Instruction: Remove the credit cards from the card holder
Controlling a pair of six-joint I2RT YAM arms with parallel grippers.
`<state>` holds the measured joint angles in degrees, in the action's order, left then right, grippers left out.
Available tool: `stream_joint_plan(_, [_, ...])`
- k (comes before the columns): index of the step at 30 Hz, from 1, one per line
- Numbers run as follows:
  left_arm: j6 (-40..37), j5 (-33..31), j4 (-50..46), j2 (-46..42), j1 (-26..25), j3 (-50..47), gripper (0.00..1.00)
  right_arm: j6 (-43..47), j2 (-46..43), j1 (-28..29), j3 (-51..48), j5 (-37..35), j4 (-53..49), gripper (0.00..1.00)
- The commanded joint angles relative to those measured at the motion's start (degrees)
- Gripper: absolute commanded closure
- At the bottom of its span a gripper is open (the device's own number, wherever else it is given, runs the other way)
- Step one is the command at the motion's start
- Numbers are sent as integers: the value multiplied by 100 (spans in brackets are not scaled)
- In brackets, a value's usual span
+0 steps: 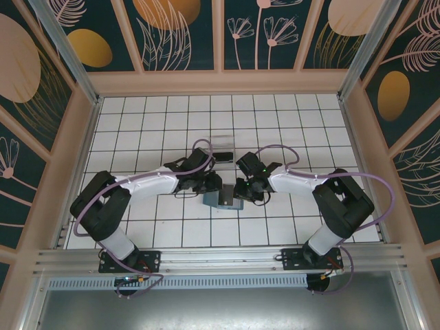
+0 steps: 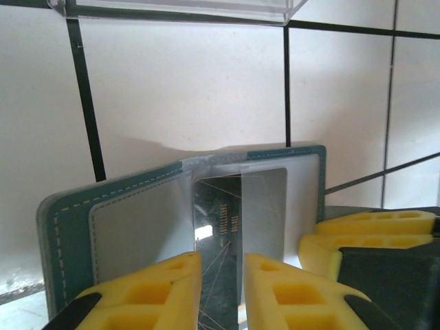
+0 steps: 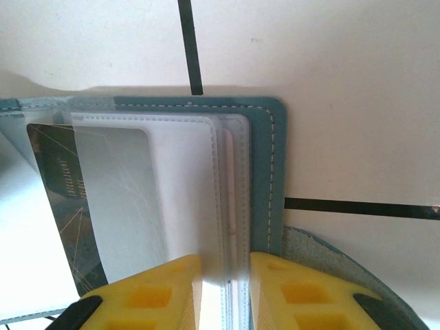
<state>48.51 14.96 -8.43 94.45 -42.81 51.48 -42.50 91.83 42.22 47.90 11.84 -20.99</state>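
The teal card holder (image 1: 218, 199) lies open on the white tiles, its clear sleeves fanned up (image 2: 69, 220) (image 3: 265, 172). A dark credit card (image 2: 220, 213) (image 3: 55, 179) sits in one sleeve. My left gripper (image 2: 223, 289) (image 1: 210, 184) hovers over that card with a narrow gap between its yellow fingers. The card's face shows across the gap, unpinched. My right gripper (image 3: 225, 289) (image 1: 240, 189) is part open over the stack of sleeves at the holder's right half. One of its fingers (image 2: 371, 234) shows in the left wrist view. A thin pinkish edge (image 3: 234, 227) runs among the sleeves.
A clear plastic box (image 1: 222, 146) (image 2: 179, 8) stands just beyond the holder, close behind both grippers. Patterned walls enclose the tiled floor on three sides. Both arms meet at the floor's middle.
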Motion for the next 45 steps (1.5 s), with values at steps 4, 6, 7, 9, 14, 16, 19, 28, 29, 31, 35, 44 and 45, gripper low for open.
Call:
stream_joint_plan(4, [352,1024,1141,61,97,-295,72,-35,-17,59,8,-81,-159,75])
stream_joint_plan(6, [352,996,1130,139,110,-309,71,-41,-34,54,9,-94,-168,75])
stream_joint_plan(7, [352,949,1079,181,118,-321,71,-42,-35,58,9,-94,-168,75])
stream_joint_plan(9, [333,800,955,230,149,-342,71,-48,-49,53,9,-102,-182,75])
stream_joint_plan(14, [238,548,740,231,180,-375,70,-48,-61,60,6,-120,-212,75])
stream_joint_plan(16, [246,551,754,266,183,-407,69,-40,-56,67,0,-120,-217,75])
stream_joint_plan(19, [248,519,746,326,178,-449,69,-47,-47,67,0,-106,-201,75])
stream_joint_plan(28, [260,685,898,583,187,-499,68,-65,-56,77,-18,-103,-203,75])
stream_joint_plan(29, [260,724,927,599,193,-507,68,-65,-66,76,-20,-102,-191,75])
stream_joint_plan(31, [262,780,965,628,189,-508,68,-65,-68,77,-22,-102,-199,75])
stream_joint_plan(35, [284,858,1048,642,187,-517,71,-74,-77,76,-29,-102,-203,75])
stream_joint_plan(44, [300,957,1143,660,190,-567,78,-67,-62,78,-42,-85,-186,75])
stream_joint_plan(45, [303,952,1136,652,186,-569,79,-66,-60,76,-37,-85,-190,75])
